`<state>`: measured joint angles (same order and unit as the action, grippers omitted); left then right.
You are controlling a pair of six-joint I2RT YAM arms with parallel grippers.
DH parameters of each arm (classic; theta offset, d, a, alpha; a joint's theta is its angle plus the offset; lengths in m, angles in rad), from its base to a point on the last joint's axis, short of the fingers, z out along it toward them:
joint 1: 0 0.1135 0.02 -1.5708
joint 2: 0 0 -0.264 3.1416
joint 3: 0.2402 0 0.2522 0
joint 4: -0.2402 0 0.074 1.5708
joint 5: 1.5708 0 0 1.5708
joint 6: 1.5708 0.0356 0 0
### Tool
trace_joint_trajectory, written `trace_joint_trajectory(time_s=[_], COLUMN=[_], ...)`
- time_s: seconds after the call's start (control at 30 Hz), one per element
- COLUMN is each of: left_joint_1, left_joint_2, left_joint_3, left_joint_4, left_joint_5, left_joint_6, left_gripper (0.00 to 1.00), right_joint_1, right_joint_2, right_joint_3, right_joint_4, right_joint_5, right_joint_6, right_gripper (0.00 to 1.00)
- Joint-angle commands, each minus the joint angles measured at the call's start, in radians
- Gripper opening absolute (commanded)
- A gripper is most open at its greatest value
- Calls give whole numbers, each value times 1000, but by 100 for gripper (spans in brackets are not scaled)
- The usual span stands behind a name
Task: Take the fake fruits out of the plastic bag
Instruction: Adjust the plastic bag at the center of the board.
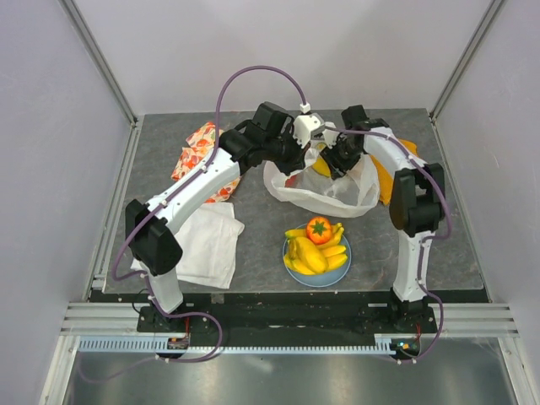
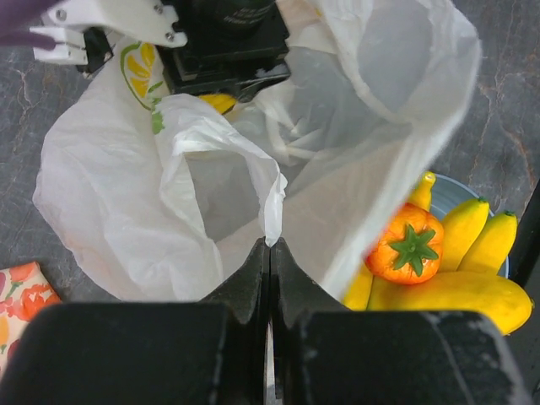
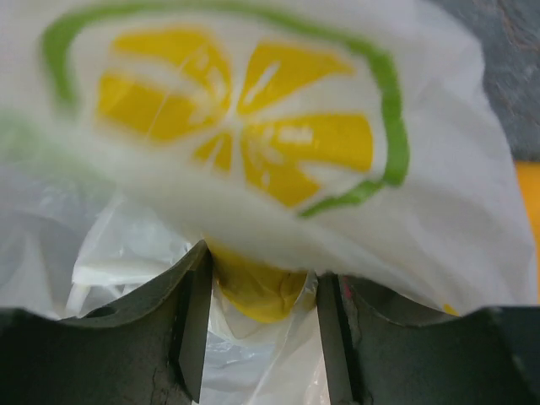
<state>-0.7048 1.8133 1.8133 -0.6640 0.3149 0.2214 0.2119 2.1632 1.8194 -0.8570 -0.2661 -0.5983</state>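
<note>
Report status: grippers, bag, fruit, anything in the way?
Left gripper shut on bag rim. Right gripper inside bag, fingers astride a yellow fruit, grip unclear. Bananas and orange fruit already on plate. Loose bag film crowds the right fingers.

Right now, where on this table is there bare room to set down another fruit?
Bare tabletop lies between the plate and the right arm's base, and a strip between the white cloth and the plate. Crowded: the heaped plate and around the plastic bag.
</note>
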Motion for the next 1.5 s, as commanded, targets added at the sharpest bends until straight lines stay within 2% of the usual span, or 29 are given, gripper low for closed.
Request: trace_joint_trajectory(time_s=[0.0,0.2,0.33,0.47,0.5,0.57,0.6,0.63,0.67,0.77,0.83,0.93,1.03,1.13,1.27,1.37,1.47], left_joint_1=[-7,-7,-9,-9,-10,-12,-13,-15,-15,-16,-18,-19,-19,-19,-19,-19,-19], left_joint_2=[4,32,44,58,66,69,70,72,73,75,78,81,75,47,12,1,7], left_joint_3=[41,67,86,96,98,104,106,107,107,107,109,107,104,83,49,37,40], left_joint_4=[0,6,6,9,9,10,10,10,10,10,10,9,3,0,-5,-6,-9], left_joint_5=[-33,-65,-68,-66,-65,-60,-60,-59,-57,-51,-47,-43,-40,-45,-40,-43,-36], left_joint_6=[22,44,44,41,39,41,39,39,41,38,38,36,38,36,35,42,39], left_gripper=[2,2,2,2,2,2,2,1,2,1,1,2,1,1,2,2,2], right_joint_1=[-5,-25,-46,-89,-94,-104,-109,-108,-108,-101,-94,-68,-39,-34,12,27,27], right_joint_2=[-262,-384,-365,-345,-333,-333,-357,-371,-387,-410,-413,-421,-477,-603,-868,-977,-926], right_joint_3=[-113,-291,-316,-377,-378,-356,-345,-339,-321,-284,-282,-307,-382,-537,-757,-822,-793], right_joint_4=[50,4,-123,-136,-139,-158,-162,-162,-162,-180,-192,-192,-160,-96,-68,5,84], right_joint_5=[-44,-62,-68,-39,-33,-48,-100,-123,-152,-240,-286,-280,-239,-220,-208,-159,-116], right_joint_6=[12,0,-11,-3,-6,-30,-44,-60,-72,-124,-172,-233,-245,-180,-167,-135,-113], right_gripper=[40,41,41,45,54,62,83,89,90,88,82,71,65,64,68,73,74])
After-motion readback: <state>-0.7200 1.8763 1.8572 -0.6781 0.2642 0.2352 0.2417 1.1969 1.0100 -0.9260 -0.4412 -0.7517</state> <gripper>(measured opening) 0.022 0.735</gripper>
